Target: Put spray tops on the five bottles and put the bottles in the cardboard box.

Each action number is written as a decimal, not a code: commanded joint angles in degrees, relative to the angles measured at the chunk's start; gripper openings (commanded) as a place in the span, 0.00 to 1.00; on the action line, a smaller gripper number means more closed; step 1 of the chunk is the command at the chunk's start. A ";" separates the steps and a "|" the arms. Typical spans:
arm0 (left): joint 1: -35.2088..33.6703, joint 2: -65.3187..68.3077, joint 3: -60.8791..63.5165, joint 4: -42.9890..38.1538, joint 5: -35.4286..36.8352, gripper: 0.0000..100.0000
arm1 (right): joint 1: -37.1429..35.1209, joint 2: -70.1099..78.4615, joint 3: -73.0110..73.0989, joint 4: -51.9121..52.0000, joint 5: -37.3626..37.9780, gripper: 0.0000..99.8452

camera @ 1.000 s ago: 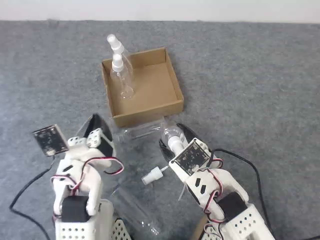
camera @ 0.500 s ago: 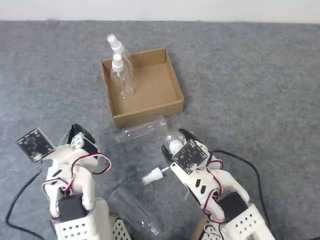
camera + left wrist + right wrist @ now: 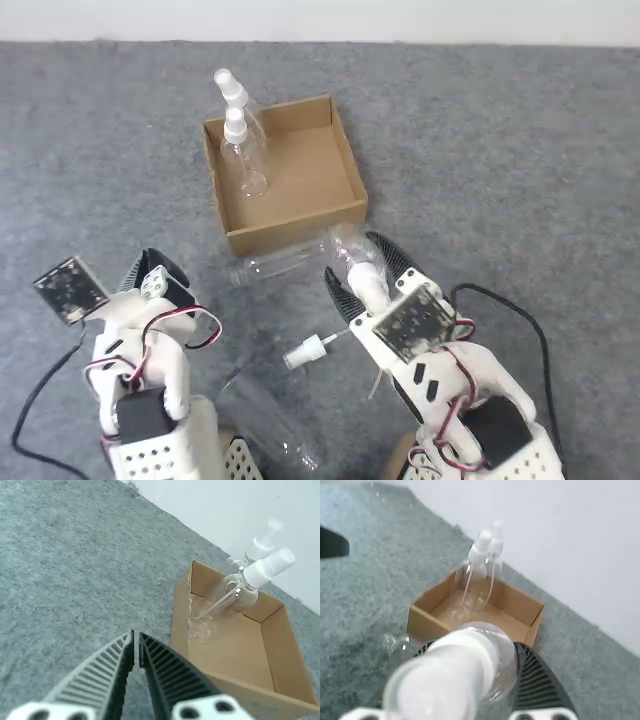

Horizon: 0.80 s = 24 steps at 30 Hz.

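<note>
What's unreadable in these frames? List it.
1. Held bottle, right wrist view: blurred and close; whether its spray top is fully seated cannot be told.
2. Lying bottle by the left arm's base, high view: clear, partly covered by the base; neck end unclear.
3. Rear capped bottle, high view: base hidden behind the front bottle; inside the cardboard box or behind it, unclear.

Bright, soft, even light comes from overhead. Shadows on the carpet (image 3: 500,150) around the right gripper (image 3: 352,262) are faint and soft-edged. The clear bottle (image 3: 470,655) it holds carries pale glints; the wall (image 3: 570,540) beyond it glows white.
</note>
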 commanded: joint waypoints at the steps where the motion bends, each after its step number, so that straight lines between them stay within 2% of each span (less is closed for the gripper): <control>1: -0.09 -0.70 -0.66 -0.35 -0.35 0.01 | 0.48 2.07 -8.18 -0.22 -0.35 0.01; 8: -0.35 -0.70 -0.66 -0.35 -0.35 0.01 | 0.40 20.00 -18.20 -6.64 -0.53 0.01; 13: -4.57 -0.70 -0.40 -2.73 -0.35 0.01 | 0.22 32.40 -23.82 -12.26 -0.62 0.01; 24: -5.54 -0.70 -0.40 -2.90 -0.35 0.01 | -5.85 55.60 -33.49 -21.49 -0.62 0.01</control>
